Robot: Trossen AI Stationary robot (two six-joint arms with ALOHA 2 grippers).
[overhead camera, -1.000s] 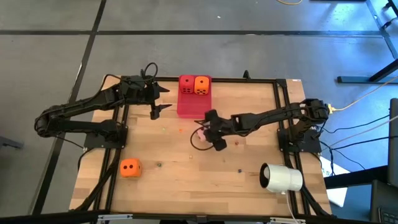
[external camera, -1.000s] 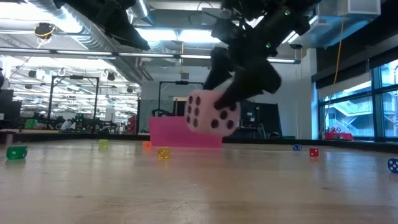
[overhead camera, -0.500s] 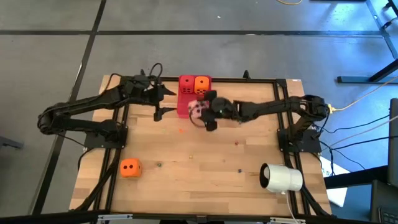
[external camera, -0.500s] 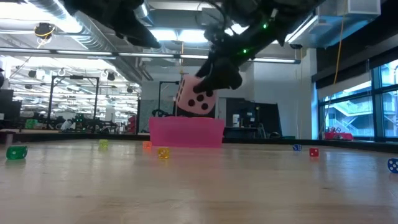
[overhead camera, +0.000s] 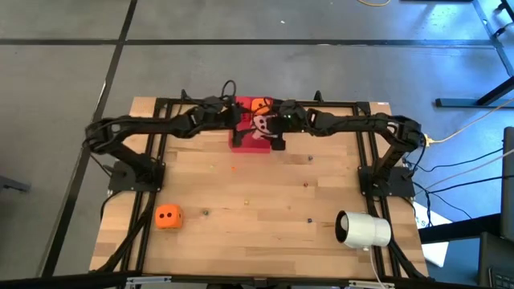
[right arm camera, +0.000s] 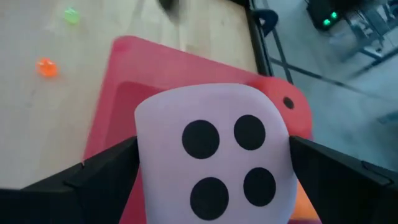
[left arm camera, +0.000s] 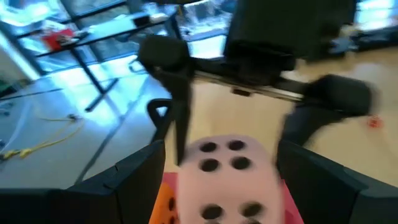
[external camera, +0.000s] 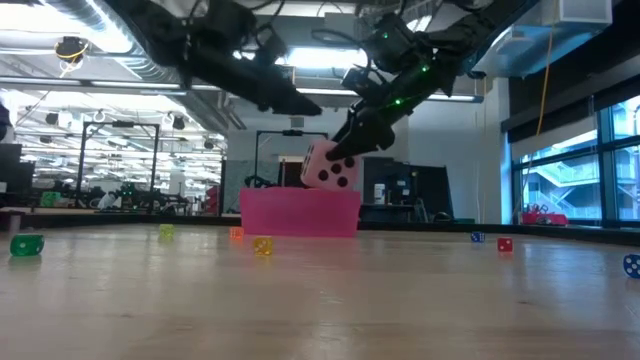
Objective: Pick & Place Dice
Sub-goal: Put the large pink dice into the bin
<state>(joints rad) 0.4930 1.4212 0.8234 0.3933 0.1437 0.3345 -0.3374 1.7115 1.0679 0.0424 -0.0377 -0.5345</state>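
Note:
The pale pink die [right arm camera: 211,163] with dark pips hangs in my right gripper [overhead camera: 268,128] above the flat pink-red tray [overhead camera: 243,143] at the table's far edge. The low view shows this die [external camera: 332,166] tilted, clear of the tray [external camera: 300,214]. One orange die [overhead camera: 259,104] sits on the tray's far end. The red die sits beside it. The second orange die [overhead camera: 168,216] rests on the table near the left front. My left gripper [overhead camera: 238,122] is open and hovers over the tray, facing the pink die [left arm camera: 227,174] from the left. My right gripper pinches the pale pink die between its two fingers [right arm camera: 99,177], which lie on opposite side faces [right arm camera: 147,165]. The fingers come from the table's right, slanting down. The die is lifted clear above the tray and tilted, its four-pip face toward the wrist camera.
A white cylinder [overhead camera: 363,229] lies on its side near the right front corner. Tiny coloured dice are scattered on the wood, among them a green one [external camera: 27,244], a yellow one [external camera: 262,245] and a red one [external camera: 505,244]. A black frame [overhead camera: 357,144] borders the table.
My right gripper has carried the pale pink die up and from the table's middle toward the far edge, ending over the tray. My left gripper has moved right, from beside the tray's left edge to over the tray, close to the die.

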